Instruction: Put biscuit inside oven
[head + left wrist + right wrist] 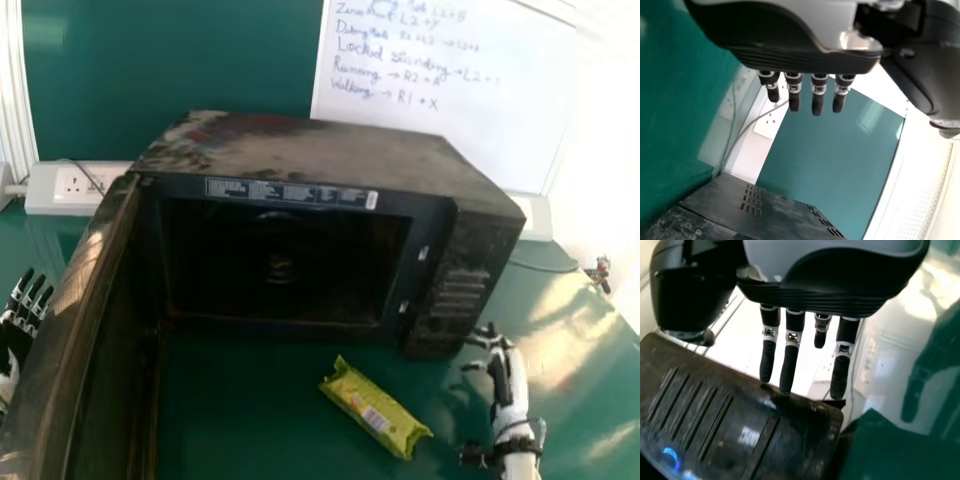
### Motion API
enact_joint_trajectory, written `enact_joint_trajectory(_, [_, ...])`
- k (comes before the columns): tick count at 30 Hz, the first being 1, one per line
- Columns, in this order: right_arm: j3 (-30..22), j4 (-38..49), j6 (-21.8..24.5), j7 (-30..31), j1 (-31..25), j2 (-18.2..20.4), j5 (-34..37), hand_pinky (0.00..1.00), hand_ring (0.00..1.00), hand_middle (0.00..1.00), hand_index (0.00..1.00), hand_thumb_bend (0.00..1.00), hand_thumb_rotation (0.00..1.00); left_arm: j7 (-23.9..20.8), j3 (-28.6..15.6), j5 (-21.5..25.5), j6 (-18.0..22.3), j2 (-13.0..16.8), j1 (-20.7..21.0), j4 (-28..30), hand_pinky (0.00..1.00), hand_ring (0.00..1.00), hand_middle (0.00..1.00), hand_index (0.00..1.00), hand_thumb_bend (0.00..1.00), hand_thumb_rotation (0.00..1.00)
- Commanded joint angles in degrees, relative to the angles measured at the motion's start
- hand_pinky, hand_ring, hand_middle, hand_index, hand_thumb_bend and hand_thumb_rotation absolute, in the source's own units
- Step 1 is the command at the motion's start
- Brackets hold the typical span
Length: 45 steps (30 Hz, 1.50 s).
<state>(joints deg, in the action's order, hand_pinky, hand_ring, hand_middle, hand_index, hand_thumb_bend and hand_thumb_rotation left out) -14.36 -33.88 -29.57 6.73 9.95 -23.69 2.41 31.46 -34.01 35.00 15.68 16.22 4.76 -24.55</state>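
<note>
Oven [320, 150]: door [105, 350] open
Biscuit [375, 408]: 5 o'clock from oven
Left hand [14, 345]: 9 o'clock, fingers straight
Right hand [515, 385]: 4 o'clock, fingers open

1 whiteboard [470, 130] with handwriting, white socket panel [45, 195], glossy green tabletop [250, 420]

The right robot hand [502, 375] has silver-banded black fingers [789, 366] and ridged casing [815, 298].

Head view, forward and down over oven [300, 150], left view, close at my left hand [14, 340], facing green board [835, 150], right view, close at my right hand [512, 385], facing oven's panel [742, 432], oven shared.
</note>
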Motion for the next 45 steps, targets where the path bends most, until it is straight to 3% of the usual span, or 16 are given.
enact_joint_trajectory(1, [0.5,1.8,0.2,2.0,-1.5,-1.2,0.2,0.42,0.49,0.61,0.69,0.75,0.52,-0.2,0.0,0.4,-0.2,-1.7,-1.5,-1.0,0.73,0.74,0.81,0.9,0.13,0.0])
enact_joint_trajectory(4, [1.1,3.9,0.1,3.8,-2.4,-2.6,-0.9,0.42,0.5,0.62,0.7,0.74,0.51,-0.3,0.1,0.4,-0.1,-1.8,-1.5,-1.0,0.75,0.75,0.81,0.9,0.13,0.0])
enact_joint_trajectory(11, [1.6,12.9,5.0,7.6,-5.6,-4.2,-0.3,0.47,0.56,0.65,0.75,0.79,0.47,0.1,0.1,0.5,-0.1,-1.8,-1.6,-1.1,0.74,0.74,0.8,0.9,0.13,0.0])
enact_joint_trajectory(15, [1.6,16.9,6.9,10.2,-6.9,-4.7,1.0,0.49,0.58,0.65,0.76,0.77,0.38,-0.4,0.2,0.3,-0.1,-2.0,-1.8,-0.5,0.75,0.74,0.8,0.9,0.13,0.0])
enact_joint_trajectory(17, [1.7,19.9,8.8,10.9,-8.0,-5.3,0.5,0.51,0.6,0.67,0.77,0.79,0.38,-0.3,0.2,0.4,-0.1,-2.0,-1.8,-0.4,0.7,0.73,0.8,0.89,0.13,0.0])
enact_joint_trajectory(22, [2.0,27.2,13.7,12.6,-10.5,-6.6,-0.7,0.52,0.61,0.71,0.79,0.86,0.39,-0.7,0.1,0.6,-0.4,-2.2,-1.8,0.0,0.71,0.73,0.79,0.89,0.13,0.0])
enact_joint_trajectory(27, [1.9,34.0,19.0,14.7,-12.6,-7.0,-0.1,0.57,0.67,0.75,0.81,0.86,0.3,-0.5,0.1,0.5,-0.3,-2.1,-1.8,-0.3,0.71,0.73,0.79,0.89,0.13,0.0])
enact_joint_trajectory(35, [2.2,42.9,23.6,14.3,-15.3,-8.1,-5.2,0.65,0.72,0.78,0.83,0.85,0.27,-0.7,0.3,0.4,-0.5,-2.4,-2.1,0.6,0.73,0.74,0.8,0.9,0.13,0.0])
enact_joint_trajectory(39, [2.8,47.2,26.0,13.1,-16.5,-8.5,-10.3,0.67,0.75,0.8,0.85,0.87,0.33,-1.0,0.2,0.3,-0.5,-2.5,-2.1,0.7,0.72,0.75,0.81,0.9,0.13,0.0])
enact_joint_trajectory(45, [4.4,52.1,30.0,12.5,-17.1,-8.6,-17.0,0.71,0.81,0.85,0.9,0.89,0.32,-0.2,0.1,0.5,-0.1,-2.4,-1.7,-0.1,0.71,0.74,0.8,0.91,0.12,0.0])
